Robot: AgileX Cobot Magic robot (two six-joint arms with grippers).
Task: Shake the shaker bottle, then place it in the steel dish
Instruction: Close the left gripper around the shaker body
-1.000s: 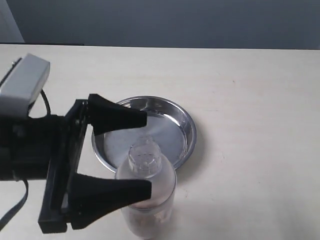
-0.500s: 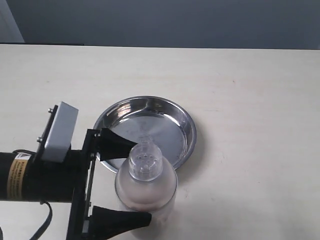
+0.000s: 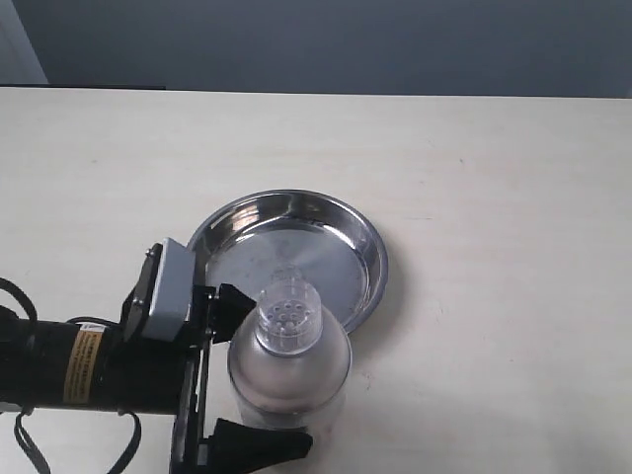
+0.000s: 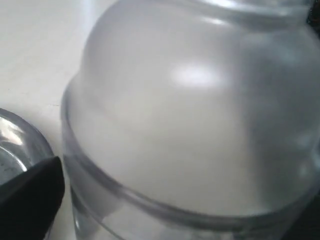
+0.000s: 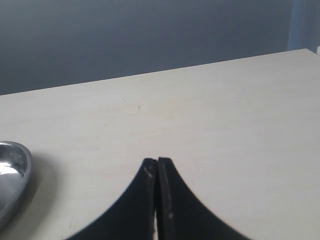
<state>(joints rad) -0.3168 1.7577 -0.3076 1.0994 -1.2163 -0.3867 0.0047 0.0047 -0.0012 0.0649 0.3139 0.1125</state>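
As left hand (image 3: 274,371) straddles bottle (image 3: 288,341), label (image 3: 81,366) illegible

Exterior view: looking steeply down on the desk (image 3: 494,197) from above. Left wrist view: pressing very near the shaker bottle (image 4: 190,125). Right wrist view: looking low across the desk, past the right claw (image 5: 157,162). All three are sharing the steel dish (image 3: 373,259).

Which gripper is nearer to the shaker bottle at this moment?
Left. The left gripper has a finger on each side of the shaker bottle; the right gripper is shut over the table, apart from it.
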